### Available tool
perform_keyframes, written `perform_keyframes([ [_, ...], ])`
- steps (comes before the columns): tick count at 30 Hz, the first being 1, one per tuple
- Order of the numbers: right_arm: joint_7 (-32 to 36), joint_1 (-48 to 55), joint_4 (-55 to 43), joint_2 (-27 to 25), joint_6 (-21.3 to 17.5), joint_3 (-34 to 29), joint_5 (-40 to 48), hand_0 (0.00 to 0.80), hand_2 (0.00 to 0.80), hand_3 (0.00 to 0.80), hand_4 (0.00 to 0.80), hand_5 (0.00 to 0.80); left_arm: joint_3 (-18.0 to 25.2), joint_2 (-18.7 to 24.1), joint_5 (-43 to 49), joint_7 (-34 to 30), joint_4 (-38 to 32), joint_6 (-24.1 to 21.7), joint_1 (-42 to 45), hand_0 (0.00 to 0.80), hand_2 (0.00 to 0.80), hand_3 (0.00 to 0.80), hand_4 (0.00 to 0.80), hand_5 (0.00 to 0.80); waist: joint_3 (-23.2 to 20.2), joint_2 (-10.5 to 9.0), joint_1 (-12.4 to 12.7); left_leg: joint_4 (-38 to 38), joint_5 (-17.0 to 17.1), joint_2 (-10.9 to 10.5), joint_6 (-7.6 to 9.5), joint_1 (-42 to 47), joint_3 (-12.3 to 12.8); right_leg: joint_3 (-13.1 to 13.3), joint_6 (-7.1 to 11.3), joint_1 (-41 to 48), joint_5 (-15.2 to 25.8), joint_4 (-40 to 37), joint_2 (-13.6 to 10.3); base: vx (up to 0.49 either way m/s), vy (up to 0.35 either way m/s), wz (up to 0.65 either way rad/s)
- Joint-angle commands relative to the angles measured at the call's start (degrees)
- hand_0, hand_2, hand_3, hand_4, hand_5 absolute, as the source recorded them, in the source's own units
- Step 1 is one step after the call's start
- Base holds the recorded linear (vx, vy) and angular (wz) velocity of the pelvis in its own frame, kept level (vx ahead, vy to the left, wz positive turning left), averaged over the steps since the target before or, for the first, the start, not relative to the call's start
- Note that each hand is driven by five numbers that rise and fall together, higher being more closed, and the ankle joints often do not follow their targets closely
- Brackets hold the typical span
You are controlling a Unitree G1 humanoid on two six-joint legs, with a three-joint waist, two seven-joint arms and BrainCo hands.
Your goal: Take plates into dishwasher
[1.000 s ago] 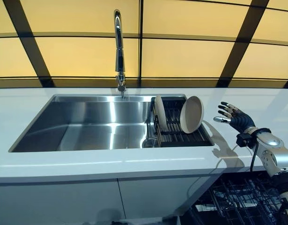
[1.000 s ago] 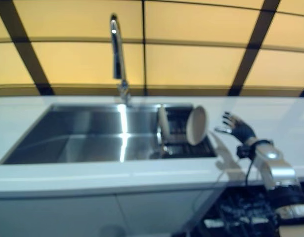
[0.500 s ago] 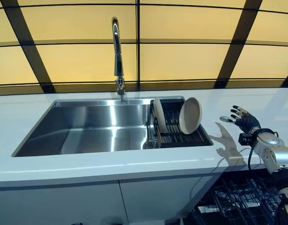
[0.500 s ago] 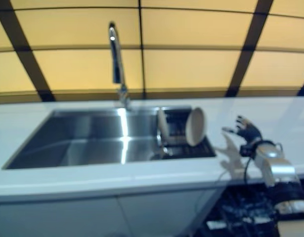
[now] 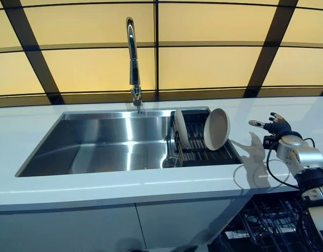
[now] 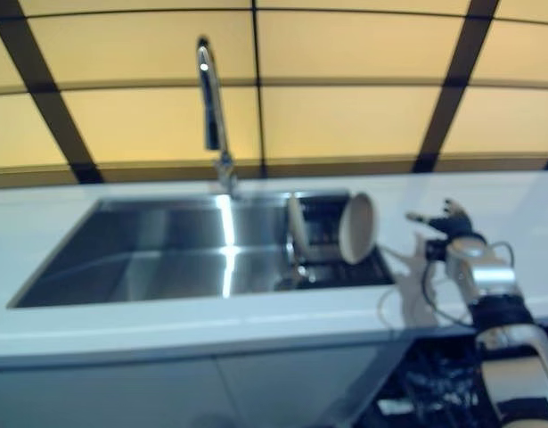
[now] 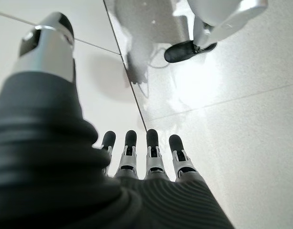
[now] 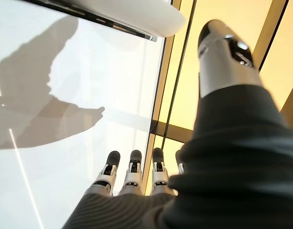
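Two cream plates stand on edge in a black rack (image 5: 195, 152) at the right end of the steel sink (image 5: 98, 144): a thin one (image 5: 180, 127) seen edge-on and a rounder one (image 5: 216, 128) tilted to face me. My right hand (image 5: 275, 126) hovers over the white counter to the right of the rack, fingers straight and spread, holding nothing. In the right wrist view its fingers (image 8: 132, 174) point at the counter and the yellow wall. My left hand (image 7: 146, 157) shows only in the left wrist view, fingers straight, over pale floor.
A tall chrome tap (image 5: 133, 58) rises behind the sink. The dishwasher's dark wire rack (image 5: 266, 226) stands pulled out below the counter at lower right. A wall of yellow panels (image 5: 203, 63) with dark bars backs the white counter (image 5: 124, 184).
My right hand has moved to the right and further back over the counter, away from the plates. The plates have not moved. The head camera shifted a little.
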Motion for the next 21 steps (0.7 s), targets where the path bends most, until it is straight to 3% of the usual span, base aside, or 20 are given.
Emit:
perform_keyframes([
  [1, -1.48, -9.33, 3.21, 0.20, 0.05, 4.05, -3.04, 0.000, 0.000, 0.000, 0.000, 0.000, -3.71, 0.06, -2.80, 2.34, 2.40, 1.04, -5.31, 0.000, 0.000, 0.000, 0.000, 0.000, 0.06, -1.61, 1.53, -0.06, 0.18, -1.93, 2.01, -3.24, -0.42, -0.09, 5.11, 1.30, -1.45, 0.33, -3.44, 0.000, 0.000, 0.00],
  [21, -1.54, -14.77, 3.02, 4.05, 3.62, 9.07, -4.97, 0.000, 0.000, 0.000, 0.000, 0.000, -4.66, -1.59, -3.36, 3.58, 1.77, 3.02, -5.57, 0.000, 0.000, 0.000, 0.000, 0.000, 1.51, -1.68, 2.98, -0.06, 0.55, -1.76, 1.59, -3.67, -1.65, -0.66, 4.22, 2.24, -2.46, 0.13, -3.13, 0.018, 0.001, 0.03],
])
